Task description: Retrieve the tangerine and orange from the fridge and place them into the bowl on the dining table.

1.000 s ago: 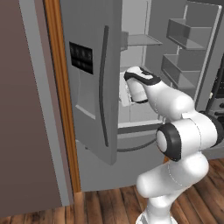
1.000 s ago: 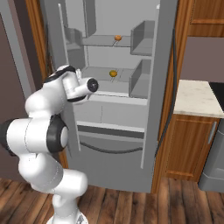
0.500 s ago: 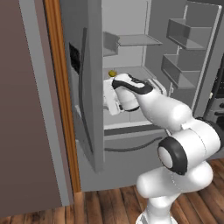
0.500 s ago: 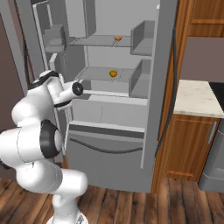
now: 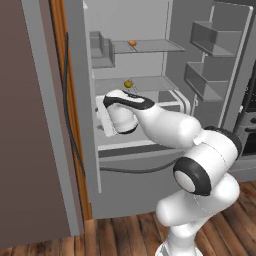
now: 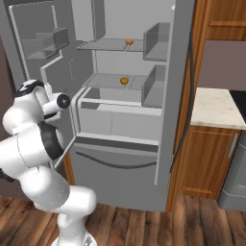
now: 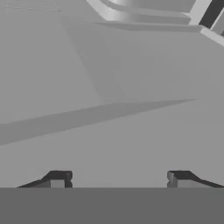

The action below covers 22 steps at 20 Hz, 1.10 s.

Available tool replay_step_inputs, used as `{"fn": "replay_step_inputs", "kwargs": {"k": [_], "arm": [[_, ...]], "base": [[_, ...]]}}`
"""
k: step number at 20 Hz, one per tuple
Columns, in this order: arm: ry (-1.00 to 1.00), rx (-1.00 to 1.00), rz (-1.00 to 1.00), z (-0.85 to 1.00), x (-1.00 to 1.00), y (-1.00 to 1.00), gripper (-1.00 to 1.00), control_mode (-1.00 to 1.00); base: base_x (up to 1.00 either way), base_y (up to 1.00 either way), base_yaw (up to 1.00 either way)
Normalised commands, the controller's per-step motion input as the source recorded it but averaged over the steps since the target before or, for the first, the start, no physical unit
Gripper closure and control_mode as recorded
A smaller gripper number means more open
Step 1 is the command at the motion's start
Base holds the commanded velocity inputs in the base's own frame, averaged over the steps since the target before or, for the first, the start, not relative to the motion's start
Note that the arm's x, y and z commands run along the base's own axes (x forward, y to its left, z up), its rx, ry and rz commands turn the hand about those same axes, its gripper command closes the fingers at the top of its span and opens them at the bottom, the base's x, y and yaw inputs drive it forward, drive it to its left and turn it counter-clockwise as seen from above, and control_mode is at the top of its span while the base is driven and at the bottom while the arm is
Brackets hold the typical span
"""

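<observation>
Fridge [image 6: 120, 158]: tall grey unit, both upper doors swung wide, interior shelves exposed. Upper shelf [image 5: 150, 46]: one small orange fruit [image 5: 132, 43] about midway back, left of centre as seen from the left base camera; same fruit at [image 6: 129, 42]. Lower shelf [image 5: 150, 82]: second small orange-yellow fruit [image 5: 128, 84] close to its front edge, toward the left end; same fruit at [image 6: 124, 81]. Too small to tell which is tangerine and which is orange. Gripper [image 7: 113, 177]: two dark fingertips [image 7: 57, 177] set well apart with only flat grey fridge surface between them, holding nothing; open. Key relation: lower-shelf fruit lies above, well behind and to the right of the hand [image 5: 120, 112], which sits at the level of the white drawer fronts [image 5: 145, 107] below that shelf, toward the left side of the compartment; upper fruit higher still, almost straight above the lower one. Both fruits roundish, no long axis to align with. Arm pose: stretched forward from the base toward the open left door, elbow low and bent, wrist folded, hand turned toward the inner wall and left door rather than up at the shelves. Judged need: lift and re-aim toward the lower shelf's front edge.
</observation>
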Motion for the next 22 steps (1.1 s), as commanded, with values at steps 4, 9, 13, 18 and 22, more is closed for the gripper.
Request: {"fn": "replay_step_inputs", "kwargs": {"k": [4, 9, 13, 18, 22], "arm": [[-0.27, -0.02, -0.04, 0.03, -0.16, 0.0, -1.0, -1.0], [-0.26, 0.0, -0.14, 0.32, -0.02, -0.47, -1.0, -1.0], [-0.02, 0.0, -0.09, 0.58, 0.0, -0.64, -1.0, -1.0], [0.01, -0.02, -0.02, 0.67, 0.0, -0.79, -1.0, -1.0], [0.05, -0.08, 0.0, 0.9, 0.0, -0.83, -1.0, -1.0]], "base": [[0.0, 0.0, 0.0], [0.0, 0.0, 0.0], [0.0, 0.0, 0.0], [0.0, 0.0, 0.0], [0.0, 0.0, 0.0]]}}
